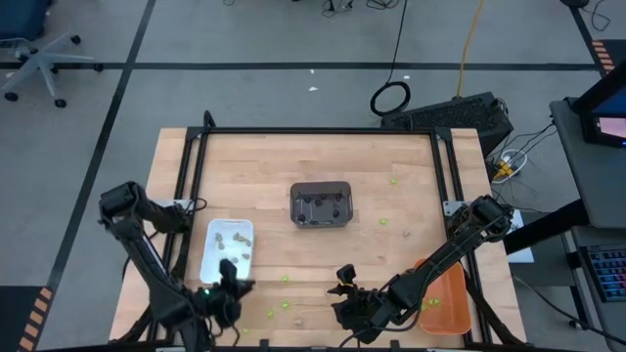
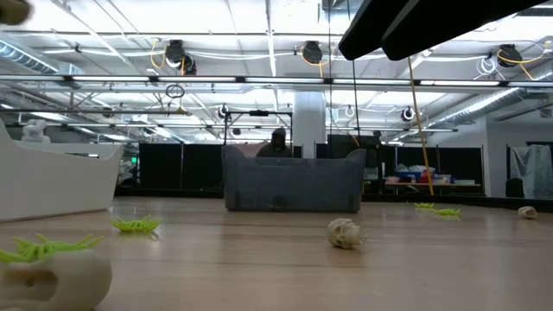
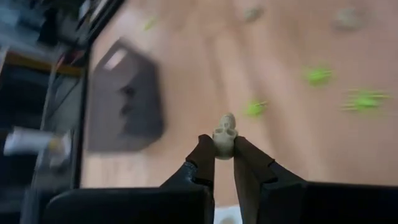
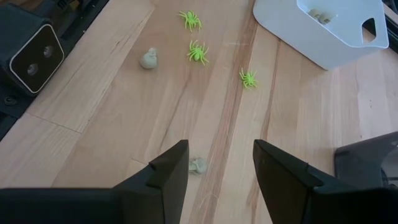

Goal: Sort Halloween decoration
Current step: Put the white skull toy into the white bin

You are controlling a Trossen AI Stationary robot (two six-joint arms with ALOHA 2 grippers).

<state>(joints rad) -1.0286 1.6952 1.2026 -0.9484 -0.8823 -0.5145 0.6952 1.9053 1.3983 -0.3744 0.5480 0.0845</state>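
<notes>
- High view: wooden table [image 1: 323, 166] with a dark grey tray [image 1: 321, 204] near the middle, a white tray [image 1: 227, 248] at the near left, an orange tray [image 1: 452, 298] at the near right.
- Left gripper [image 1: 231, 284] raised at the near-left edge, just beside the white tray's near end.
- In the left wrist view, left gripper [image 3: 224, 152] pinching a pale tan skull [image 3: 224, 133] between its two dark fingertips, lifted over the wood; below and beyond, blurred green spiders [image 3: 318, 76] and the dark grey tray [image 3: 127, 106].
- Right gripper [image 1: 344, 286] at the near edge, right of centre, close to the orange tray.
- In the right wrist view, right gripper [image 4: 220, 163] partly open, nothing between the fingers; on the wood under the gap, a small pale trinket [image 4: 198, 165], not touched.
- Further along in the same view: three lime-green spiders [image 4: 198, 52], a tan skull [image 4: 148, 59], and the white tray [image 4: 320, 31] with tan pieces inside.
- Low view: dark grey tray [image 2: 294, 180] in the middle distance, white tray [image 2: 56, 177] at the left, a tan skull [image 2: 344, 233] on the wood in front, green spiders [image 2: 136, 225] scattered left and right, another tan skull [image 2: 54, 276] very near the camera.
- More green trinkets [image 1: 284, 305] on the near part of the table between the two grippers, a few [image 1: 394, 180] right of the grey tray.
- Dark pieces inside the grey tray; kind not clear.
</notes>
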